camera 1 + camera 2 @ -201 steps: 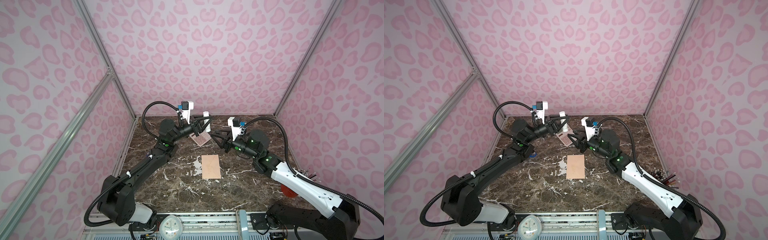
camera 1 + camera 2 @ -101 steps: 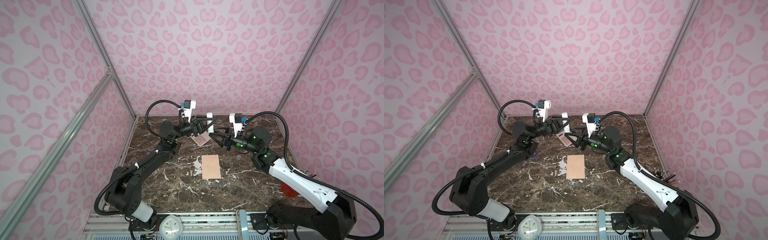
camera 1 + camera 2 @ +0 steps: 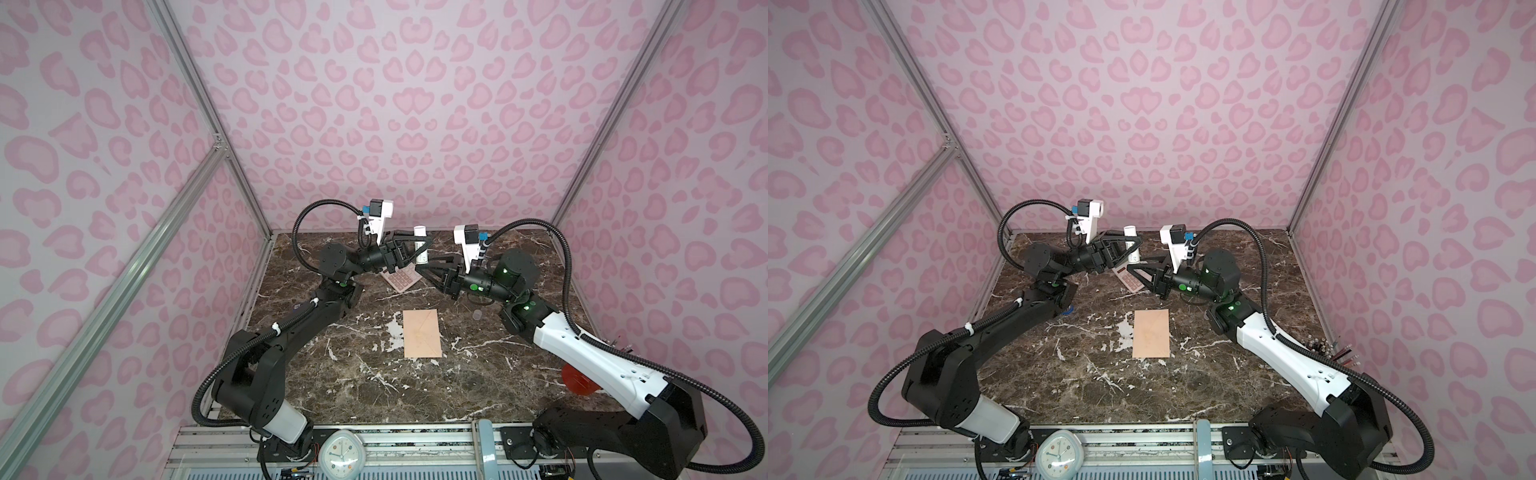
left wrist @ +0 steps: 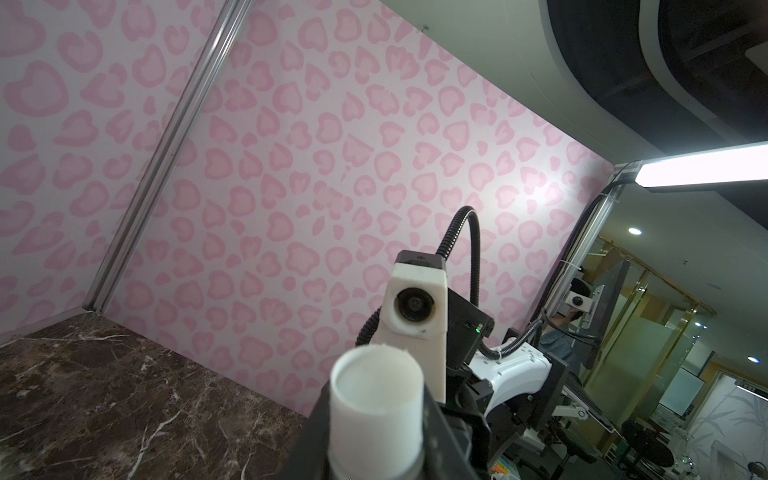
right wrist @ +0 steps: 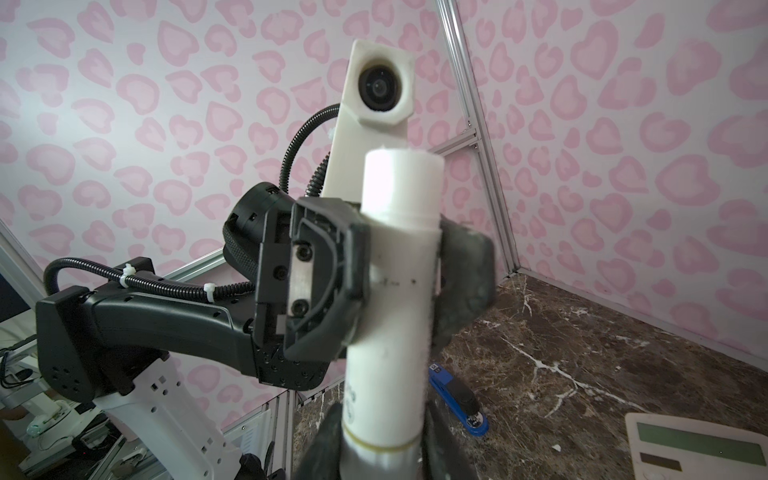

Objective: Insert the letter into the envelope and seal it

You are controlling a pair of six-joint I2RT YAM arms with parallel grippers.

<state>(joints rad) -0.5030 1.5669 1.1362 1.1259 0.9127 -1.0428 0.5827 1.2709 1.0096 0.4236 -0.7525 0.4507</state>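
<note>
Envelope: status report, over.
Left gripper shut on white tube; right gripper flanks its lower end, grip unclear. Envelope flat mid-table, untouched. Letter not seen. Nothing on it.

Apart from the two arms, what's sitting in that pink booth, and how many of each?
envelope: 1
calculator: 1
white tube: 1
blue stapler: 1
clock: 1
red round thing, half hidden: 1
small clear cap: 1
pens: too small to count
Total: 7, plus pens

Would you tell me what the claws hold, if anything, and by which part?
A white tube: left claw clamps just below its cap; right claw grips its lower end.
</note>
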